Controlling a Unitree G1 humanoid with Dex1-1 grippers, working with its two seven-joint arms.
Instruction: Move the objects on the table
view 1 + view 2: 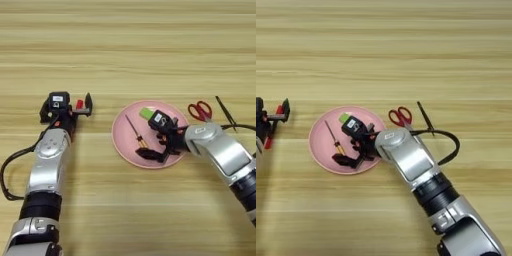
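A pink plate point(122, 142) lies on the table point(125, 50). In it are a slim orange-handled screwdriver point(134, 131) and a lime-green block point(146, 113). My right gripper point(154, 148) hangs low over the plate's right half and looks open. Its lower finger point(342, 160) lies just beside the screwdriver's orange end. A thin black pointed tool point(225, 112) lies right of the plate. My left gripper point(82, 106) rests on the table left of the plate, over a thin red thing point(268, 141).
Red-handled scissors point(201, 110) lie between the plate and the black tool. A black cable point(448, 142) loops beside my right forearm. Another cable point(6, 172) trails from the left arm.
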